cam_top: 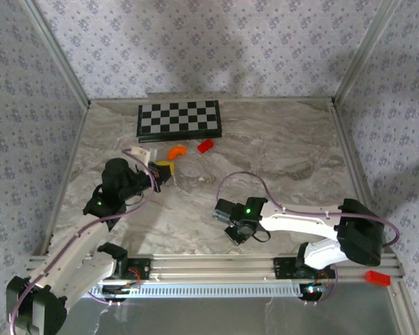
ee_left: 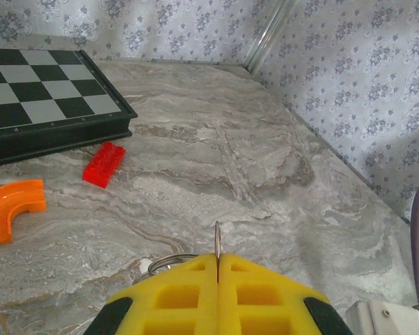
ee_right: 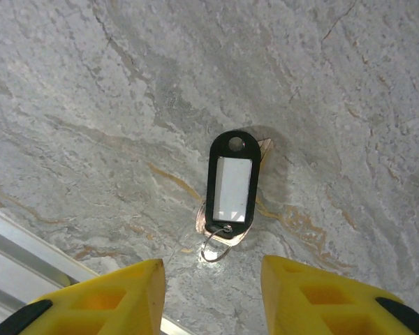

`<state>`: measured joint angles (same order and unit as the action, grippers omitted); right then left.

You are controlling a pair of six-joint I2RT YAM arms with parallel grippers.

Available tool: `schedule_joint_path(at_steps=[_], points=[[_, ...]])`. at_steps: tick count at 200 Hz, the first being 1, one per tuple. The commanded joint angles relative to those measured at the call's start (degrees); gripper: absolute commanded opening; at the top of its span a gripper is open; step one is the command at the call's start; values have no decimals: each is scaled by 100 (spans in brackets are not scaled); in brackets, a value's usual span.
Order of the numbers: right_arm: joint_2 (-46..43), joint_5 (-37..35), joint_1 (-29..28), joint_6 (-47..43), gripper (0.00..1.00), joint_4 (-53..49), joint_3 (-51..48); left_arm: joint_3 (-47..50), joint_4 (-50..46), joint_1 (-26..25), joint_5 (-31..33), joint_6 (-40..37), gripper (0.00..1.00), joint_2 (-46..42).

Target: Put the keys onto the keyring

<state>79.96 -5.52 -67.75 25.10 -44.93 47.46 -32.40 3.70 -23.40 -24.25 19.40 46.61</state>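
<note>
Yellow fingers [ee_left: 188, 296] of the left gripper [ee_left: 218, 259] sit at the bottom of the left wrist view, pressed flat together. They pinch the keyring [ee_left: 217, 241], of which a thin silvery strip stands upright and edge-on out of the seam between them. A curve of pale wire shows just to the left of that strip, against the fingertip. Beyond them on the marbled table [ee_left: 265, 160] lie a red block [ee_left: 103, 164] and a curved orange piece [ee_left: 10, 209], with the checkerboard [ee_left: 42, 98] farther back. The red block lies just beside the board's corner. The right wrist view gives the detail the overhead view is too coarse for. It shows the right gripper [ee_right: 209, 269] with its fingers [ee_right: 112, 300] less than half open, closing and empty. The keys [ee_right: 230, 183], a dark oblong tag with a pale centre, lie flat on the table just beyond the gap, touching neither finger. A small wire ring is at the tag's near end and a round hole at its far end. From above, the layout is plain. The left gripper is out over the table's left-centre near the orange piece, and the right arm reaches in from the right toward the middle, well apart from it. A second red block [cam_top: 378, 278] rests on the frame rail at the near right.
</note>
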Motion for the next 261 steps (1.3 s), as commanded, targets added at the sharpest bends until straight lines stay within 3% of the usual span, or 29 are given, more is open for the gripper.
schedule_joint_path(at_steps=[1, 95, 261], points=[[262, -296, -145, 123, 40, -120, 49, -44, 271, -27, -132, -6, 0, -49], [702, -399, -291, 124, 28, -110, 71, -36, 289, -30, -148, -5, 0, -54], [944, -571, -439, 145, 20, -178, 132, -14, 300, -41, -133, 3, 0, -38]])
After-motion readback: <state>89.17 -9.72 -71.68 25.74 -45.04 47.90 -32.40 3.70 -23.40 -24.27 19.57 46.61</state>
